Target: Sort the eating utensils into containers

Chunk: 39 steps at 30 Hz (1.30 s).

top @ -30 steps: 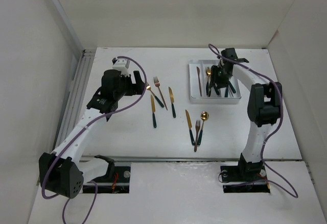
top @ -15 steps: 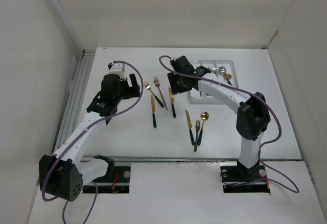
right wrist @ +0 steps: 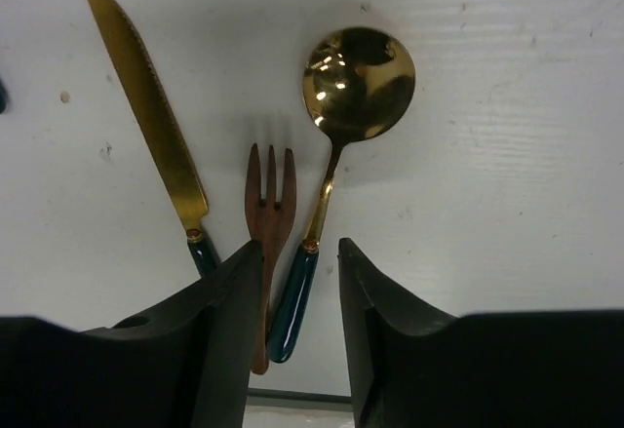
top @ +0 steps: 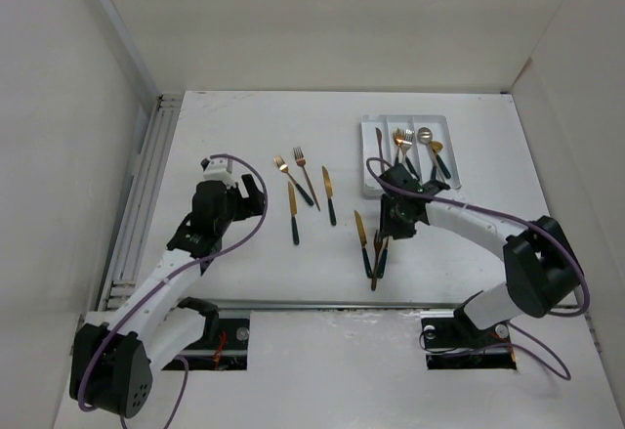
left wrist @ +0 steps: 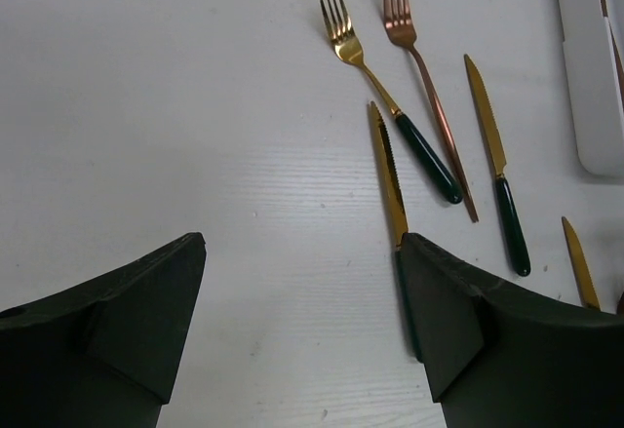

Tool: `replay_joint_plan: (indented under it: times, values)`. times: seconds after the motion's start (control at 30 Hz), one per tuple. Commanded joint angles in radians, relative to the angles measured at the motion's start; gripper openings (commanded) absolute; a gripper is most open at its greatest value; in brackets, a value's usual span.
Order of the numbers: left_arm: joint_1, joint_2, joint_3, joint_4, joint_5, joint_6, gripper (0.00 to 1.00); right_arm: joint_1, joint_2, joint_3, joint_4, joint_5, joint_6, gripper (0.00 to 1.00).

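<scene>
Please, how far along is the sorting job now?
Done: several utensils lie in the tray. In hand: nothing yet; the closing right hand is over a gold spoon. Left: seven on the table, namely that spoon, a fork and knife beside it, and four others near the open left hand.

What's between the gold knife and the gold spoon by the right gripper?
A copper fork, between the knife and the spoon, seen in the right wrist view.
</scene>
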Motion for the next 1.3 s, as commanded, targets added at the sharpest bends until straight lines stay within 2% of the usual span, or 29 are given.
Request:
replay_joint_plan:
  times: [0.0, 0.07, 0.3, 0.47, 0.67, 1.13, 1.2, 1.27]
  values:
    - [0.004, -0.055, -0.052, 0.127, 0.008, -0.027, 0.78, 0.006, -0.058, -0.054, 0.071, -0.02, 0.093, 0.41]
    - [0.004, -0.081, -0.083, 0.139, 0.008, -0.038, 0.78, 0.006, -0.058, -0.073, 0.102, -0.048, 0.093, 0.37]
    - [0.004, -0.119, -0.118, 0.171, 0.008, -0.038, 0.78, 0.038, -0.021, -0.105, 0.096, -0.061, 0.119, 0.33]
    - [0.004, -0.119, -0.118, 0.171, 0.008, -0.038, 0.78, 0.07, -0.049, -0.145, 0.04, -0.018, 0.19, 0.33]
    - [0.004, -0.128, -0.127, 0.182, 0.008, -0.047, 0.78, 0.079, -0.069, -0.183, 0.062, -0.029, 0.211, 0.32]
    - [0.004, -0.137, -0.127, 0.173, -0.002, -0.047, 0.78, 0.088, 0.044, -0.154, 0.05, -0.007, 0.231, 0.33]
    - [0.004, -0.138, -0.127, 0.173, -0.002, -0.047, 0.78, 0.088, 0.055, -0.145, 0.039, -0.007, 0.231, 0.29]
    - [0.004, -0.138, -0.127, 0.173, -0.012, -0.056, 0.78, 0.098, 0.055, -0.145, 0.039, 0.002, 0.231, 0.16]
